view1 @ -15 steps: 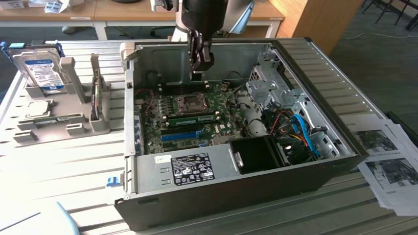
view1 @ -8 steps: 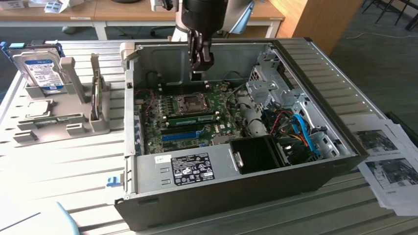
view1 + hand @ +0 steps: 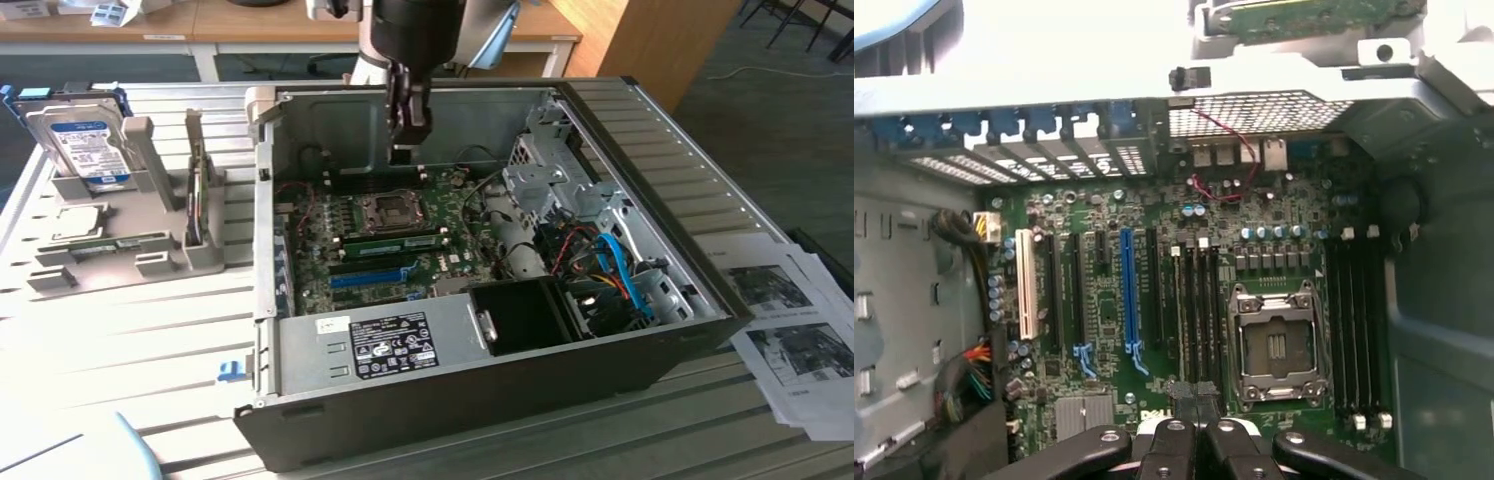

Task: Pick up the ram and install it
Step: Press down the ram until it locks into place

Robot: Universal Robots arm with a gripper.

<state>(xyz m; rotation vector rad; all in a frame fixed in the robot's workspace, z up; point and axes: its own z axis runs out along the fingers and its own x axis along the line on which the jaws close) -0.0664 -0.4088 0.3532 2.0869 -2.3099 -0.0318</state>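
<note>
My gripper hangs shut inside the open computer case, above the motherboard near the CPU socket. In the wrist view its fingertips meet just over the black memory slots beside the socket, with nothing visible between them. A thin green strip that looks like the ram lies in the grey holder on the table at the exterior view's left, well away from the gripper. I cannot tell whether any stick sits in the black slots.
A blue slot and a white slot run beside the memory slots. A hard drive stands upright in the holder. The case walls, a drive cage with cables and a black fan shroud hem in the board. Papers lie at the right.
</note>
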